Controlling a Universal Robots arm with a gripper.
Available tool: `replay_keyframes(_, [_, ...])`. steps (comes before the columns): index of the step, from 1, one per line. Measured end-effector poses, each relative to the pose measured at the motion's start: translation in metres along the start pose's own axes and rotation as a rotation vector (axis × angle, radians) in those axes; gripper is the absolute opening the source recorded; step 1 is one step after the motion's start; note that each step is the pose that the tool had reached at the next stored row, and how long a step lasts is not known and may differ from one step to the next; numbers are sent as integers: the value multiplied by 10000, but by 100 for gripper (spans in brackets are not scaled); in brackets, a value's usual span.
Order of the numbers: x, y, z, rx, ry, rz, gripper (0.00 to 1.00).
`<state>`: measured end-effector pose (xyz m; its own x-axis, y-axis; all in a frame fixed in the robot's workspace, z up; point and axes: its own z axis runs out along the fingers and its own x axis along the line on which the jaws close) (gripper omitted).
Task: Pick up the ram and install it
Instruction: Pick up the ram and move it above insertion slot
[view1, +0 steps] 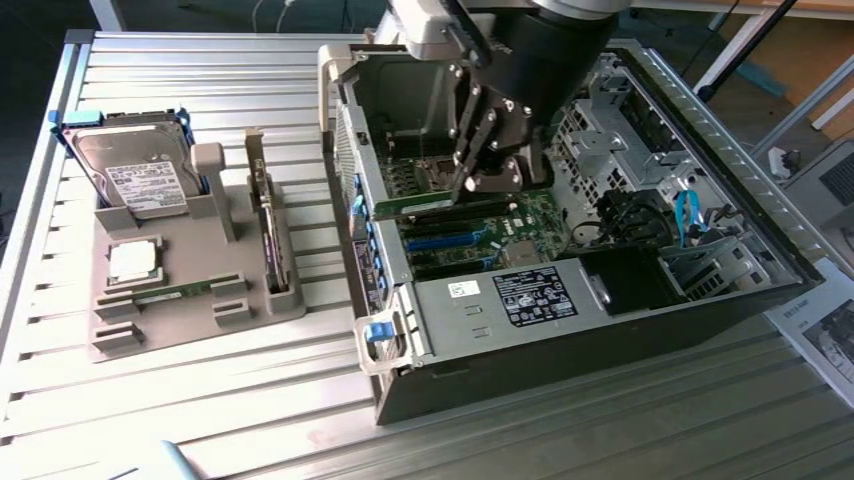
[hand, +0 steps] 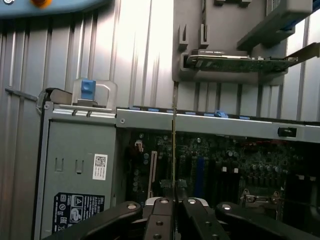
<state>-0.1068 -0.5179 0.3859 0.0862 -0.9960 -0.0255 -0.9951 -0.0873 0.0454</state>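
Above the computer case (view1: 601, 320), the fingers (hand: 160, 220) are clamped on the ram (view1: 420, 206), a thin edge-on sliver from the wrist; it does not touch the motherboard (view1: 527, 225).

The ram (view1: 420, 207) is a long, thin green stick. It is pinched at one end between the two dark fingers (view1: 489, 150), which are closed on it. It stands on its thin edge, with its long side nearly level. Its free end points to the exterior view's left. It is above the open computer case (view1: 694, 300), with its free end out over the case's rim. It does not touch a slot. In the wrist view the ram (hand: 173, 150) looks like one thin line running away from the fingers (hand: 161, 220).
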Motion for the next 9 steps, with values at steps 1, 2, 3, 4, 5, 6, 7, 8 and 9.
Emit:
replay_keyframes(1, [5,-45,-2,-1,1,1,13])
replay_keyframes(2, [10,-85,-3,-1,1,0,13])
replay_keyframes(3, [15,-130,-4,0,0,-1,13])
replay_keyframes(4, [21,-175,-6,0,0,-1,13])
replay_keyframes(5, [26,-220,-7,0,0,1,13])
replay_keyframes(6, [30,-258,-9,-1,1,0,13])
replay_keyframes(7, [35,-303,-10,0,0,0,13])
replay_keyframes(8, [40,-343,-11,0,0,-1,13])
replay_keyframes(9, [46,-390,-13,0,0,0,13])
